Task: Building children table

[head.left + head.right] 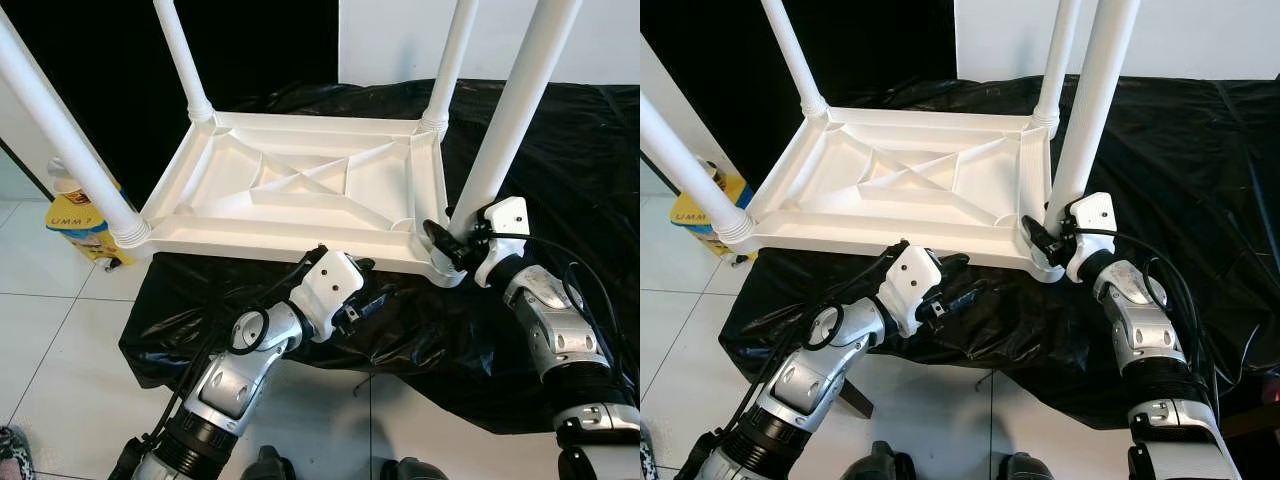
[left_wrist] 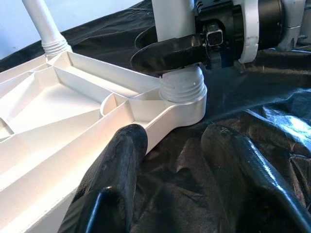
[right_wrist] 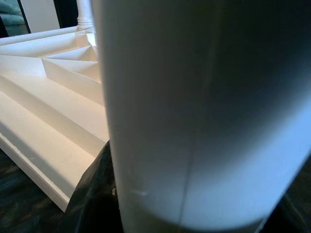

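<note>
Your white plastic table top (image 1: 300, 195) lay upside down on the black sheet (image 1: 560, 150), ribs up, with a leg in each corner socket. Your right end effector (image 1: 447, 243) was clamped low on the near right leg (image 1: 505, 130), just above its threaded collar. Your left end effector (image 2: 194, 160) hovered with fingers apart at the top's near edge, neither touching the rim. You could judge the legs light, stiff and smooth, so likely slippery; gripping low near the collar looked best for turning. A yellow box (image 1: 80, 225) stood on the floor nearby.
</note>
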Motion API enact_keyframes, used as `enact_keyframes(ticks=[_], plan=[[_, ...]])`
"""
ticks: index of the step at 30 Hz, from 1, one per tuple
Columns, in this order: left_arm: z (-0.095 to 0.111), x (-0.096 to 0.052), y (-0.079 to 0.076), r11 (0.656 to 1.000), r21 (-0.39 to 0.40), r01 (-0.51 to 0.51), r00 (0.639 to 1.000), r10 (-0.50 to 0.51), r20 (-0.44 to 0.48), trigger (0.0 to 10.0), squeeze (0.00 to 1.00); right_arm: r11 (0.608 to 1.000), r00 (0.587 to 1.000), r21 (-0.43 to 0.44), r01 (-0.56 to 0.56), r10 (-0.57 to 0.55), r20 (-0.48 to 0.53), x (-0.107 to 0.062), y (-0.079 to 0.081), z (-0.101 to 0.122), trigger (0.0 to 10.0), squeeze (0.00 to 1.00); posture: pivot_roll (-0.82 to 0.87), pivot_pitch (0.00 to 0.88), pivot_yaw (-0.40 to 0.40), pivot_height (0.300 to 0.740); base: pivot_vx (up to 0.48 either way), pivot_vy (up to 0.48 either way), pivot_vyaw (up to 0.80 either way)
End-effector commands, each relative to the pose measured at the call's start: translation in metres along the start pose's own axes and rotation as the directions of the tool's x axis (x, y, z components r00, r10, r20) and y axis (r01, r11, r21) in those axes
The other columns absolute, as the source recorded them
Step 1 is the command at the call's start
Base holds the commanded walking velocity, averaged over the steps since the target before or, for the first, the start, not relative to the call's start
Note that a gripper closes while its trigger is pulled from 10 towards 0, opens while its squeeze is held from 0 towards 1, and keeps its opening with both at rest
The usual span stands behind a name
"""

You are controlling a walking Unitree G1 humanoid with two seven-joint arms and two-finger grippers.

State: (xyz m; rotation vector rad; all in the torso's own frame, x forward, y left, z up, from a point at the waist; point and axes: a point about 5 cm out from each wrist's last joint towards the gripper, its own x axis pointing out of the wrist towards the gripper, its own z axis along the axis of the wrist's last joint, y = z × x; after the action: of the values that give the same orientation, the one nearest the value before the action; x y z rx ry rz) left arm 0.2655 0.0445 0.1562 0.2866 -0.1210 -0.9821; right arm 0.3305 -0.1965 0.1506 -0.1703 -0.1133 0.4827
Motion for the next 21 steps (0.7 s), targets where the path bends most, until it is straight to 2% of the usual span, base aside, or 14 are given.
enact_keyframes(ticks=[1, 5, 6, 7, 9, 11, 12, 17, 20, 21], plan=[[-0.001, -0.002, 0.001, 1.0, 0.008, -0.016, 1.0, 0.016, -0.009, 10.0, 0.0, 0.999, 0.996, 0.027, -0.035, 0.037, -0.086, -0.005, 0.007, -0.02, 0.0, 0.0, 0.05, 0.078, 0.019, 0.74, 0.0, 0.0, 0.0], [-0.001, -0.002, 0.001, 1.0, 0.007, -0.018, 1.0, 0.018, -0.01, 10.0, 0.0, 0.999, 0.995, 0.036, -0.013, 0.017, -0.097, -0.007, 0.005, -0.022, 0.0, 0.0, 0.05, 0.084, 0.021, 0.74, 0.0, 0.0, 0.0], [-0.002, -0.002, 0.001, 1.0, 0.006, -0.02, 1.0, 0.02, -0.009, 10.0, 0.0, 0.999, 0.994, 0.044, 0.012, -0.008, -0.109, -0.008, 0.003, -0.024, 10.0, 0.0, 0.05, 0.085, 0.021, 0.74, 0.0, 0.0, 0.0], [-0.002, -0.002, 0.001, 1.0, 0.006, -0.02, 1.0, 0.02, -0.009, 10.0, 0.0, 0.999, 0.994, 0.044, 0.012, -0.008, -0.109, -0.008, 0.003, -0.024, 10.0, 0.0, 0.05, 0.085, 0.021, 0.74, 0.0, 0.0, 0.0], [-0.002, -0.002, 0.002, 1.0, 0.005, -0.023, 1.0, 0.023, -0.008, 10.0, 0.0, 0.994, 0.988, 0.057, 0.096, -0.089, -0.124, -0.007, 0.003, -0.026, 10.0, 0.0, 0.04, 0.089, 0.022, 0.74, 0.0, 0.0, 0.0], [-0.002, -0.002, 0.002, 1.0, 0.005, -0.023, 1.0, 0.023, -0.008, 10.0, 0.0, 0.994, 0.988, 0.057, 0.096, -0.089, -0.124, -0.007, 0.003, -0.026, 10.0, 0.0, 0.04, 0.089, 0.022, 0.74, 0.0, 0.0, 0.0], [-0.002, -0.002, 0.001, 1.0, 0.003, -0.022, 1.0, 0.022, -0.005, 10.0, 0.0, 0.98, 0.976, 0.066, 0.188, -0.178, -0.126, -0.006, 0.007, -0.025, 10.0, 0.0, 0.04, 0.089, 0.022, 0.74, 0.0, 0.0, 0.0], [-0.002, -0.002, 0.001, 1.0, 0.002, -0.021, 1.0, 0.021, -0.004, 10.0, 0.0, 0.964, 0.961, 0.074, 0.257, -0.247, -0.125, -0.006, 0.011, -0.024, 10.0, 0.0, 0.04, 0.091, 0.023, 0.74, 0.0, 0.0, 0.0], [-0.002, -0.001, 0.0, 1.0, 0.0, -0.019, 1.0, 0.019, -0.004, 10.0, 0.0, 0.932, 0.932, 0.096, 0.349, -0.334, -0.143, -0.007, 0.015, -0.026, 10.0, 0.0, 0.03, 0.094, 0.023, 0.74, 0.0, 0.0, 0.0], [-0.002, -0.001, 0.0, 1.0, 0.0, -0.019, 1.0, 0.019, -0.004, 10.0, 0.0, 0.932, 0.932, 0.096, 0.349, -0.334, -0.143, -0.007, 0.015, -0.026, 10.0, 0.0, 0.03, 0.094, 0.023, 0.74, 0.0, 0.0, 0.0]])
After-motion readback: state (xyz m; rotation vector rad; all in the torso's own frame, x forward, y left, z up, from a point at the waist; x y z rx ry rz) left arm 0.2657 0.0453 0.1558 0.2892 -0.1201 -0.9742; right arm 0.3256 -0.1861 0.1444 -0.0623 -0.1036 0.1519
